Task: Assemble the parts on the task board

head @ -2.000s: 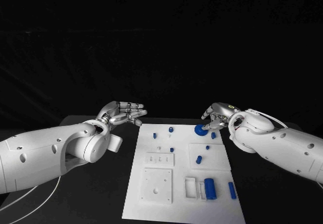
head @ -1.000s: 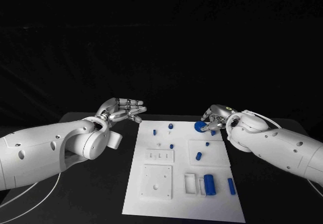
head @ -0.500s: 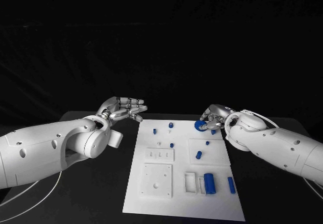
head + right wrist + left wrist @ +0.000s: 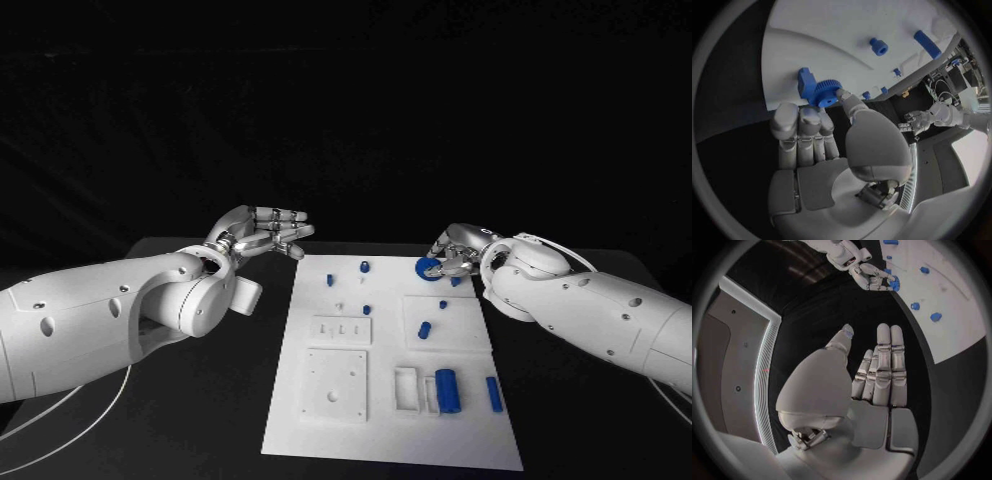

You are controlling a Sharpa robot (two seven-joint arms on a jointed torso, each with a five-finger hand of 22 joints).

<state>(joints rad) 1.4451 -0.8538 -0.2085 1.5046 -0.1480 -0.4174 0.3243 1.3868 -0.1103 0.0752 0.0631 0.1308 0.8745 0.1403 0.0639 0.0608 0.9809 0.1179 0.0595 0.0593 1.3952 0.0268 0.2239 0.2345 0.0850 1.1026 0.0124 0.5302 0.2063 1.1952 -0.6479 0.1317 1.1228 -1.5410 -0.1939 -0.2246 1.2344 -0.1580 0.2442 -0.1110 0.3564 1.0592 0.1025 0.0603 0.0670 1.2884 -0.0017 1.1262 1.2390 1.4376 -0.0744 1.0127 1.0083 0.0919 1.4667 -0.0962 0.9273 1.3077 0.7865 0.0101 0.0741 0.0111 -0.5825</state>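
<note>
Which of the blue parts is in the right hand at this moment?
The blue gear, at the board's far right corner. The right hand pinches it; every other blue part lies or stands untouched on the task board.

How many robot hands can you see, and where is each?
2. The left hand hovers, holding nothing, off the far left corner of the board. The right hand grips a blue gear at the board's far right edge.
</note>
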